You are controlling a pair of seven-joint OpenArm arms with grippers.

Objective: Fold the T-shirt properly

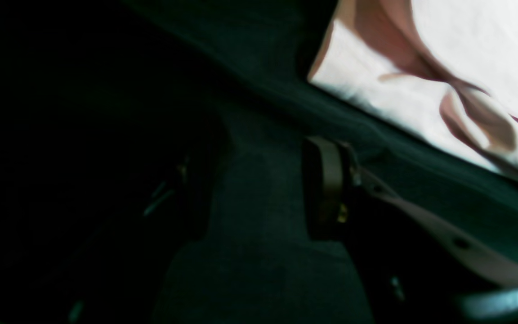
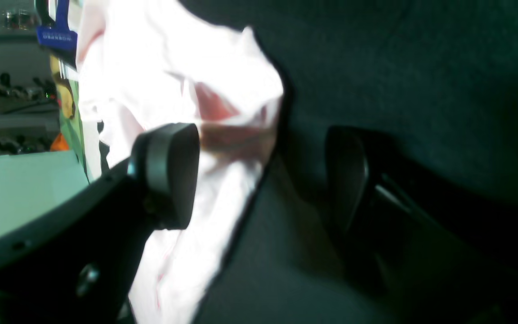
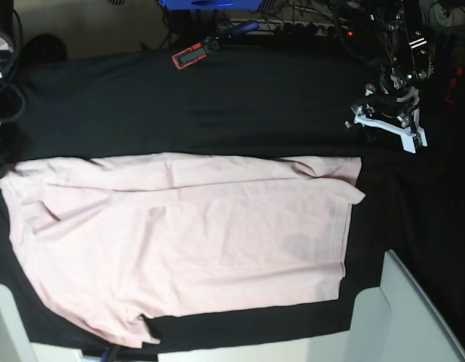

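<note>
The pale pink T-shirt (image 3: 187, 241) lies folded over on the black table cloth (image 3: 240, 105), plain side up, with sleeves at the left end. My left gripper (image 3: 390, 130) hovers over bare cloth beyond the shirt's right far corner. In its wrist view, the left gripper (image 1: 259, 193) is open with only black cloth in the gap, and the T-shirt (image 1: 466, 54) is at the upper right. My right gripper (image 2: 259, 175) is open too. A crumpled edge of the T-shirt (image 2: 169, 81) lies behind its left finger (image 2: 169, 175) and reaches into the gap. The right gripper is not clearly seen in the base view.
A red and black hand tool (image 3: 194, 53) lies at the back of the cloth, near a blue box (image 3: 209, 4). Cables and electronics (image 3: 322, 26) crowd the back right. A white panel (image 3: 413, 317) stands at the front right corner.
</note>
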